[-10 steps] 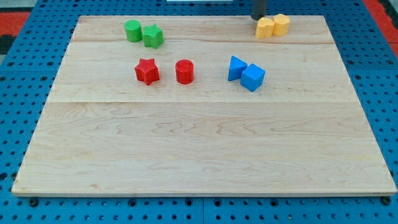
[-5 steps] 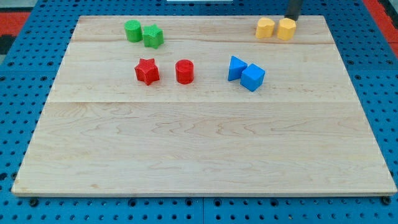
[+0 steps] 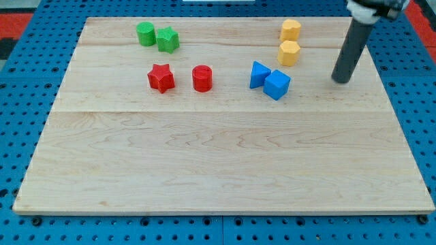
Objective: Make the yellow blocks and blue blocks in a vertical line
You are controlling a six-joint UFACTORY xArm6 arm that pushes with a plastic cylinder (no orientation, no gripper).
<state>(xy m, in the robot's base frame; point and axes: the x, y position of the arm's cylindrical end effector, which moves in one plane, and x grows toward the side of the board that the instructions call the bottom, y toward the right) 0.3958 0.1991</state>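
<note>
A single camera looks down at a slant from the wooden board's (image 3: 218,163) six-o'clock edge toward twelve o'clock, near enough that the board nearly fills the frame.

This looks like a robotics lab bench. A pale wooden table (image 3: 225,156), glued up from planks, lies on a blue perforated base plate (image 3: 20,95) with a regular grid of mounting holes, showing at 3, 6 and 9 o'clock. Red patches (image 3: 17,15) show at the corners, at 11 and 1 o'clock. Small coloured plastic blocks sit at 12 o'clock, like test pieces.
</note>
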